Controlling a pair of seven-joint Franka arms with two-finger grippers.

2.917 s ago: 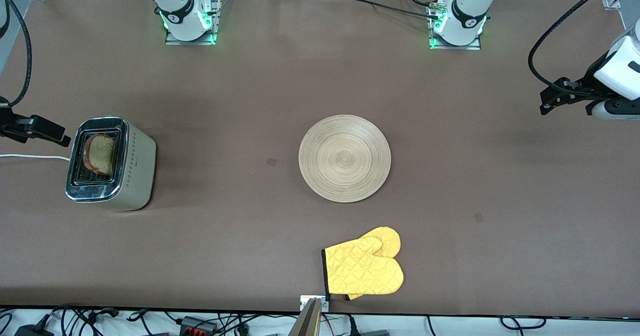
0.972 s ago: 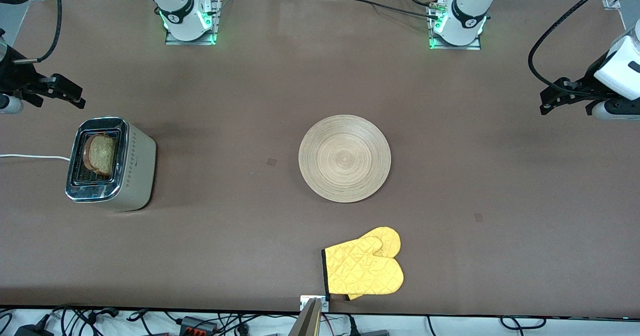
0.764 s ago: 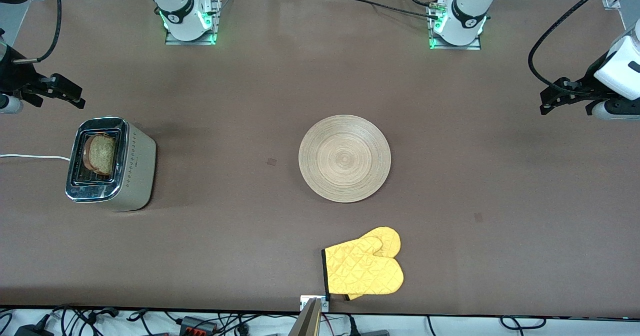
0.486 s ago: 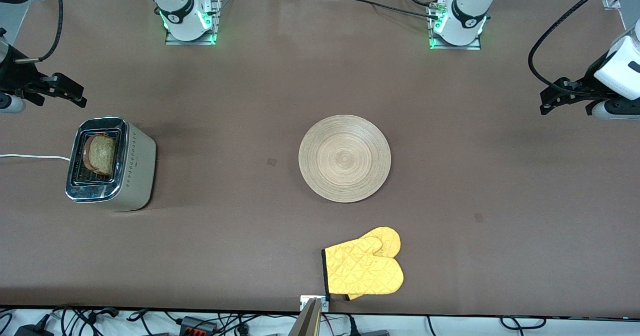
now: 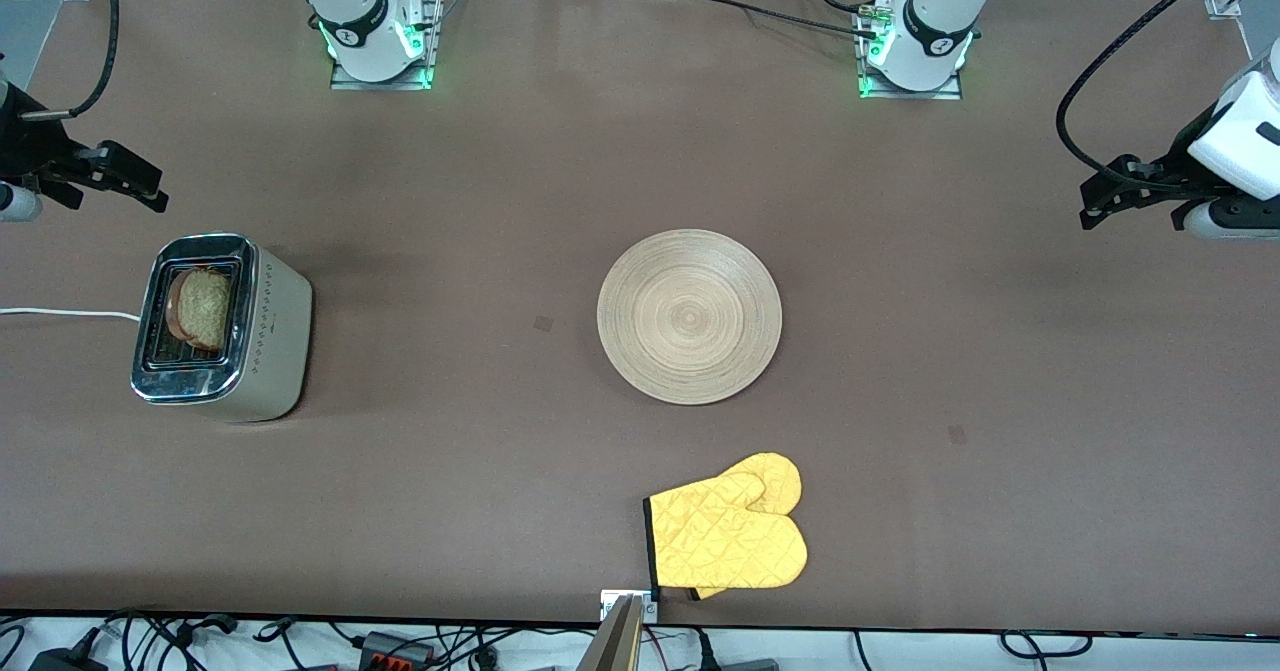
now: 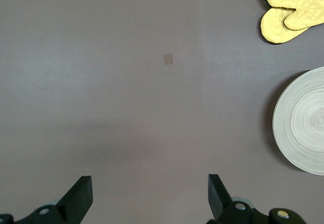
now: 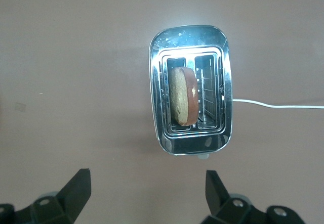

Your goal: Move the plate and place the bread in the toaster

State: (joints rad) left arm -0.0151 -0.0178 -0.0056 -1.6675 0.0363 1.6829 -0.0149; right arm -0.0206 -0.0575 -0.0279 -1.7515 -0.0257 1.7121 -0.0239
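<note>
Here we see the toaster point(image 5: 220, 327) at the middle left of the front view, toward the right arm's end of the table, its white cord point(image 5: 60, 313) running off the frame's left edge. The bread point(image 5: 204, 309) stands in one of its two slots, the top of the slice rising above the chrome; in the right wrist view the slice point(image 7: 183, 95) fills one slot of the toaster point(image 7: 191, 89) while the slot beside it is bare.

We find the plate point(image 5: 689, 316) flat on the table at the centre of the front view, with nothing on it. A yellow oven mitt point(image 5: 727, 533) lies lower in that view, nearer the camera, close to the table's edge and apart from the plate.

The right gripper point(image 5: 130, 183) hangs at the upper left edge of the front view, over the table just above the toaster in the frame; its jaws are spread wide and hold nothing.

The left gripper point(image 5: 1100, 201) waits at the right edge of the front view, over bare table, jaws likewise wide apart and holding nothing. In its wrist view we see the plate's rim point(image 6: 301, 121) and the mitt point(image 6: 292, 9) at the frame's right side.
</note>
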